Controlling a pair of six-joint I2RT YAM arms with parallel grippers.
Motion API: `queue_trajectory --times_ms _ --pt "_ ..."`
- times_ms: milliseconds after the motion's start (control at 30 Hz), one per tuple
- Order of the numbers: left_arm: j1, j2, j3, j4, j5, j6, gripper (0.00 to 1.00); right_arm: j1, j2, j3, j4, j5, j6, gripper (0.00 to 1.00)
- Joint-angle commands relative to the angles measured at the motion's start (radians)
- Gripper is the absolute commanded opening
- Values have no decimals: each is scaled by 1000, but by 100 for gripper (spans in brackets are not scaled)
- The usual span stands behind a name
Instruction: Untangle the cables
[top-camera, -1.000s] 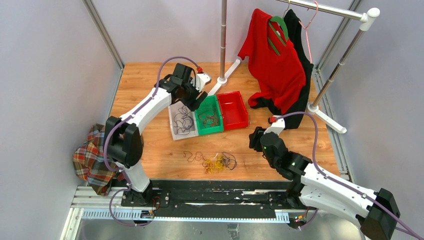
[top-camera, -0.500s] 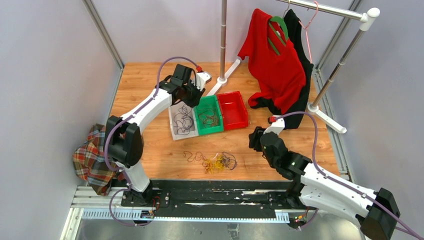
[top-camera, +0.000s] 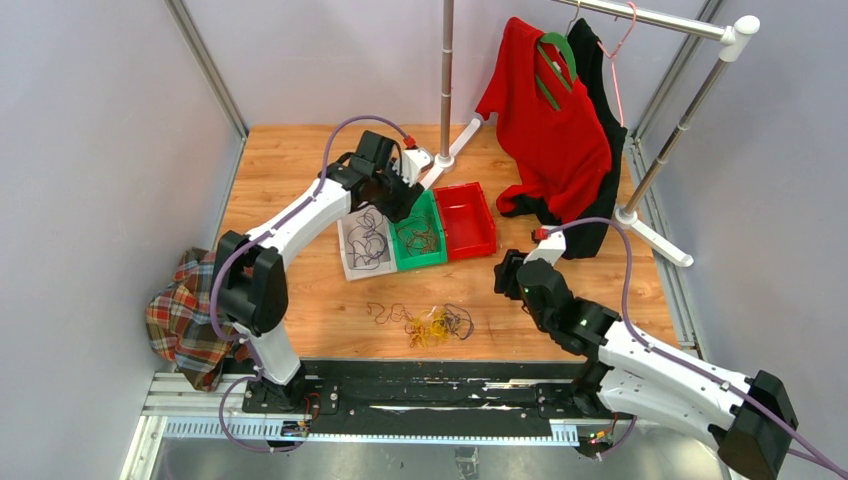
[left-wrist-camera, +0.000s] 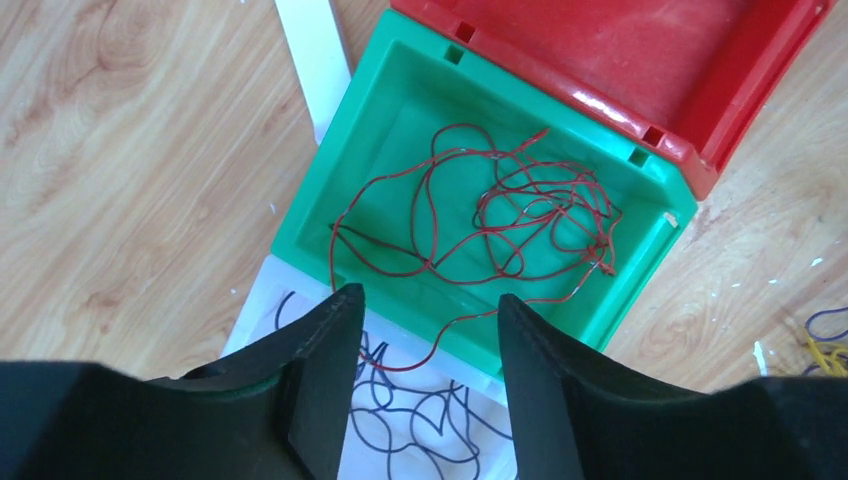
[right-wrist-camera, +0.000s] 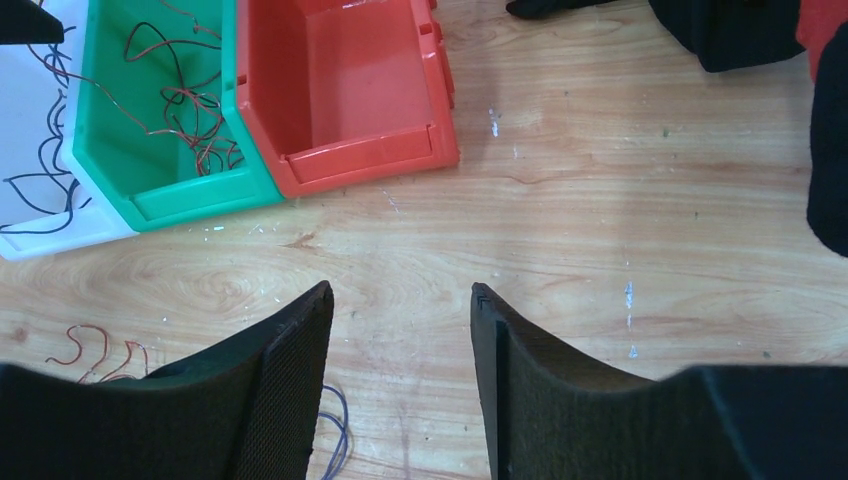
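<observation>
cable sorting station: both pincers released, nothing held.
left pincer (left-wrist-camera: 428, 300) hovers, jaws apart, over the green bin (left-wrist-camera: 320, 170) holding red-brown cables (left-wrist-camera: 520, 210); dark purple cables (top-camera: 367, 245) lie in the adjoining white bin (top-camera: 349, 268). right pincer (right-wrist-camera: 400, 292) hangs spread over the table (right-wrist-camera: 600, 200). a mixed tangle (top-camera: 432, 325) of yellow, purple and red-brown strands lies on the table, apart from the bins.

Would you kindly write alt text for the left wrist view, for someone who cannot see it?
The left gripper, jaws apart and empty, hangs over a green bin of tangled red-brown cables. One strand trails over its rim toward the white bin of dark purple cables; a red bin adjoins.
</observation>
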Motion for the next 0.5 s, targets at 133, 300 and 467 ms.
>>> queue_trajectory --times_ms 133,300,467 --pt "0 -74 59 -147 -67 130 98 -18 30 82 -54 -13 -21 63" --pt "7 -200 48 -193 -160 157 98 -18 33 98 -79 -18 -33 72" --pt "40 -315 38 -258 -203 183 98 -19 65 118 -114 -47 -48 75"
